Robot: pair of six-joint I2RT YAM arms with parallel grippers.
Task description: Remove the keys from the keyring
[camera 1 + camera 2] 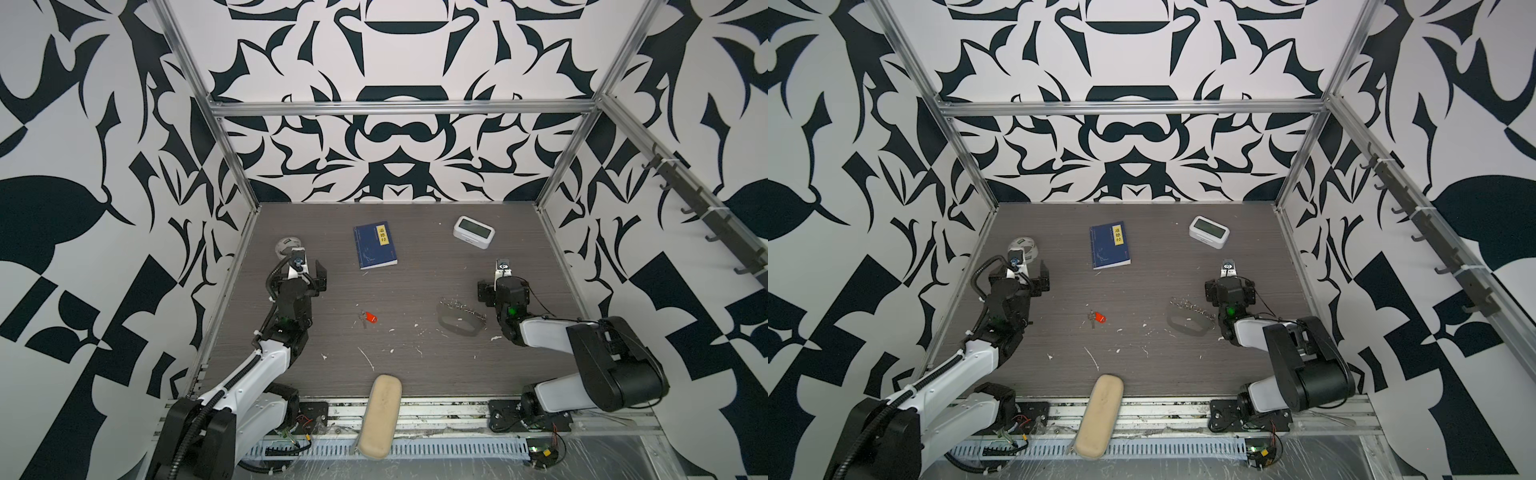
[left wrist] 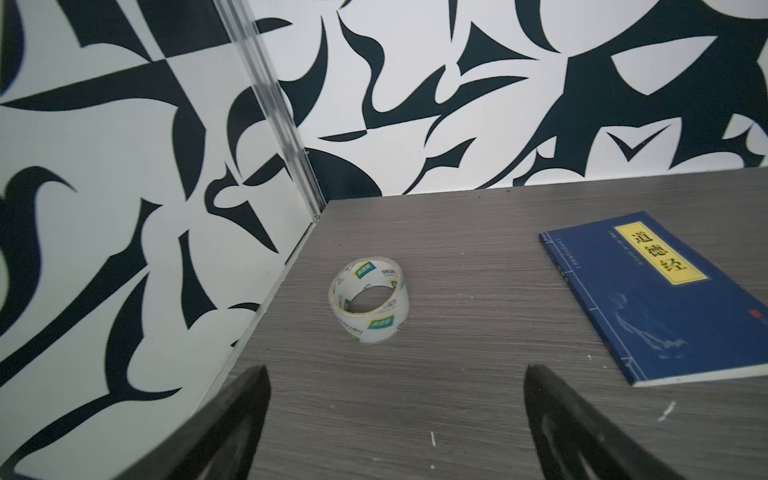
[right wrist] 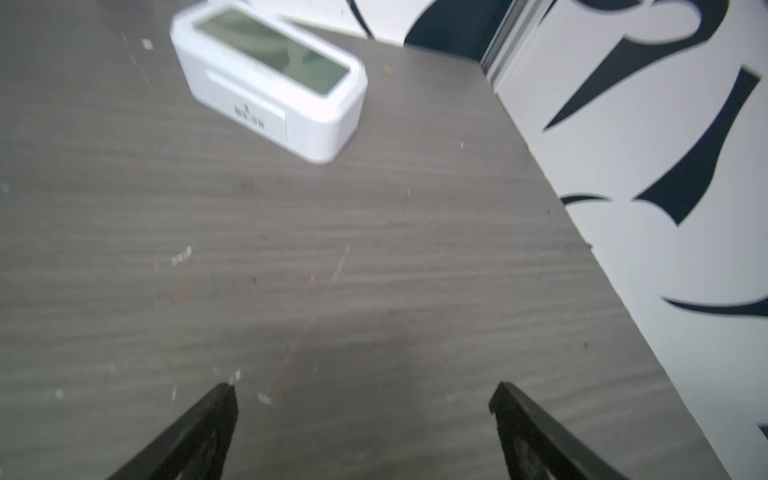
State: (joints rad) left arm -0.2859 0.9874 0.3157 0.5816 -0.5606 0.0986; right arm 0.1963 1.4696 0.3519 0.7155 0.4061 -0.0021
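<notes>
The keys [image 1: 369, 318], a small silvery bunch with a red tag, lie on the table left of centre, also in the other top view [image 1: 1099, 318]. To their right, apart from them, lies the keyring [image 1: 457, 330] [image 1: 1185, 331], a grey strap loop with a silvery chain [image 1: 463, 306] along its far side. My left gripper [image 1: 303, 270] [image 2: 397, 374] stands open and empty by the left wall, behind and left of the keys. Just right of the keyring, my right gripper [image 1: 503, 276] [image 3: 363, 390] is open and empty. Neither wrist view shows keys or keyring.
A clear tape roll [image 2: 370, 299] stands just ahead of the left gripper. A blue book [image 1: 375, 246] lies at the back centre and a white clock [image 3: 270, 79] at the back right. A beige case [image 1: 380, 415] overhangs the front edge. Walls close both sides.
</notes>
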